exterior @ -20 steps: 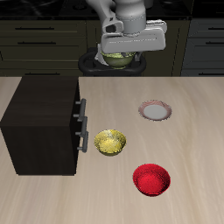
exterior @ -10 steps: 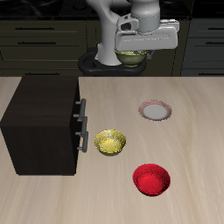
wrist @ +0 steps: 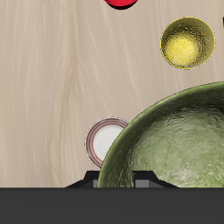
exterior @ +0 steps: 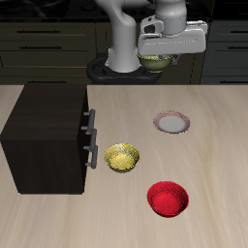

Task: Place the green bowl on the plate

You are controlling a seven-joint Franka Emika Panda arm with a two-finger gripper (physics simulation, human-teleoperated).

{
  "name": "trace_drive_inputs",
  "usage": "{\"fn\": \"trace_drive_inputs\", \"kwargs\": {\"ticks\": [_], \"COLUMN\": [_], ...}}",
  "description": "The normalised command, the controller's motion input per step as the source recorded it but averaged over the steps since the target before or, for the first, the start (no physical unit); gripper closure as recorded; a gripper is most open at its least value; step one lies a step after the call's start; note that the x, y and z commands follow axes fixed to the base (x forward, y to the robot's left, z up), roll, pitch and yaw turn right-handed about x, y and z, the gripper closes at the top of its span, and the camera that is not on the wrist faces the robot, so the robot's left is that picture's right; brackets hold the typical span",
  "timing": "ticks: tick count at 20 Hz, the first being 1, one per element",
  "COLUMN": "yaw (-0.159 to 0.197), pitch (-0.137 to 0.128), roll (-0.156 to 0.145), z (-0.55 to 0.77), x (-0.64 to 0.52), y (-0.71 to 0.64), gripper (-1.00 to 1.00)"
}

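Nearest your front edge sits one red bowl point(exterior: 168, 199), then one yellow bowl point(exterior: 122, 157) beside the dark cabinet point(exterior: 44, 139). Farther back lies one plate point(exterior: 171, 122), bare, partly covered in the wrist view by the bowl's rim. Farthest, your gripper point(exterior: 161, 60) holds the green bowl point(exterior: 156, 64) high above the table's back; only its lower part peeks under the gripper body, a finger beside it. Three bowls in all.

Green bowl point(wrist: 179, 144) cut by frame edge, covering part of plate point(wrist: 105, 140); claw fingers in view.
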Motion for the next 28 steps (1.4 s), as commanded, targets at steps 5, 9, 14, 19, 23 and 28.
{"fn": "trace_drive_inputs", "kwargs": {"ticks": [5, 9, 14, 19, 23, 28], "yaw": [-0.045, -0.036, 0.05, 0.037, 0.02, -0.001], "pitch": [-0.002, 0.019, 0.004, -0.022, -0.008, 0.0], "roll": [-0.008, -0.068, 0.018, 0.015, -0.03, -0.005], "z": [-0.21, -0.23, -0.37, -0.08, -0.4, -0.33], "x": [-0.08, 0.03, -0.08, -0.07, -0.15, -0.21], "y": [0.47, 0.16, 0.64, 0.19, -0.21, -0.18], "gripper": [1.0, 1.0, 1.0, 1.0, 1.0, 1.0]}}
